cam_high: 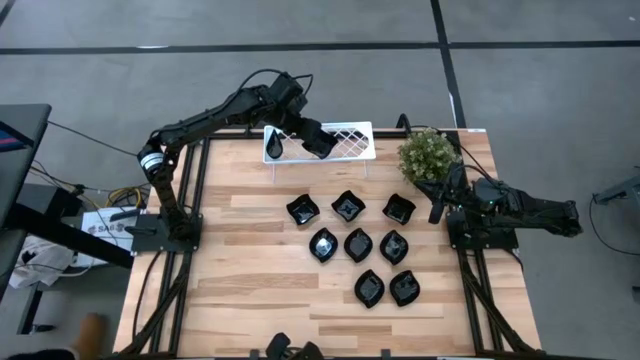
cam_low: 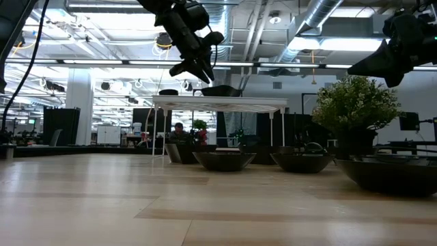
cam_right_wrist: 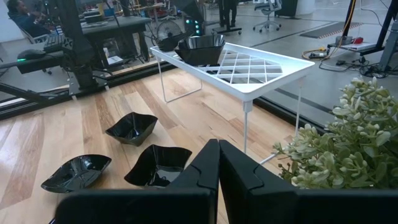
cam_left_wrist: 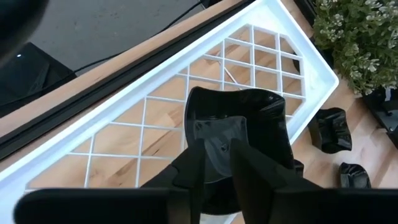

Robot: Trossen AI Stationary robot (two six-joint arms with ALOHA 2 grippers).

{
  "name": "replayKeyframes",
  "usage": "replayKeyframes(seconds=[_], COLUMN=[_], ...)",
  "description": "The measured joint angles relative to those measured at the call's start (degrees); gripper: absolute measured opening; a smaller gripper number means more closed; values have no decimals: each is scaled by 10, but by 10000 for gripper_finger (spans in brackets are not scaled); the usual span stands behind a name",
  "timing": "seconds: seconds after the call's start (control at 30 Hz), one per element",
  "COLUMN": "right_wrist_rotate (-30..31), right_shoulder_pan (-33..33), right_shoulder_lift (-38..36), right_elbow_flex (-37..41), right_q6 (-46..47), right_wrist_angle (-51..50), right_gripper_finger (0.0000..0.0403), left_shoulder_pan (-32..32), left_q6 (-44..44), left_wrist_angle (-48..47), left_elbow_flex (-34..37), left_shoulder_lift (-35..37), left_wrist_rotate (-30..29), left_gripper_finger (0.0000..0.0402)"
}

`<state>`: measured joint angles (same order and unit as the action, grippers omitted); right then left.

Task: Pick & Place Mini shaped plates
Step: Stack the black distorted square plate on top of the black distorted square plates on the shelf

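A white lattice wire rack (cam_high: 350,133) stands at the table's far edge. On it rests a glossy black wavy-edged square plate (cam_left_wrist: 249,118), and a narrow teardrop plate (cam_high: 272,148) lies at the rack's left end. My left gripper (cam_left_wrist: 217,171) hangs over the square plate's far left edge, slanting down, with a narrow gap between its fingers. Several more black mini plates (cam_high: 358,245) sit on their bases mid-table. My right gripper (cam_right_wrist: 219,165) waits shut at the table's right edge, beside the plant. My left gripper stands with one finger (cam_left_wrist: 189,177) on each side of the square plate's far left rim (cam_left_wrist: 217,134), coming at it slanting down from the table's far left. The plate sits level on the rack's lattice. I cannot tell whether the fingers touch the rim.
A small green bushy plant (cam_high: 428,155) stands at the far right, next to the rack's right end. Plates in three loose rows fill the middle of the table (cam_high: 240,270). Bare wood lies to the left and along the near edge.
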<state>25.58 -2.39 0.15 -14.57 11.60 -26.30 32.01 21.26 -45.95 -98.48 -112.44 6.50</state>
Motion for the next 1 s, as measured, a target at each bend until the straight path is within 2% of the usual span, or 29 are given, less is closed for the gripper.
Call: replayKeyframes(seconds=[0.23, 0.4, 0.83, 1.0], right_wrist_rotate=[0, 0, 0, 0], right_shoulder_pan=[0, 0, 0, 0], right_shoulder_lift=[0, 0, 0, 0], right_elbow_flex=[0, 0, 0, 0], right_q6=[0, 0, 0, 0], right_wrist_angle=[0, 0, 0, 0], right_gripper_finger=[1, 1, 1, 1], left_shoulder_pan=[-7, -55, -199, -233], left_q6=[14, 20, 60, 118], left_wrist_angle=[-9, -41, -91, -91], left_elbow_flex=[0, -1, 1, 63], left_shoulder_lift=[12, 29, 32, 33], left_wrist_rotate=[11, 5, -115, -131], left_gripper_finger=[90, 91, 91, 91])
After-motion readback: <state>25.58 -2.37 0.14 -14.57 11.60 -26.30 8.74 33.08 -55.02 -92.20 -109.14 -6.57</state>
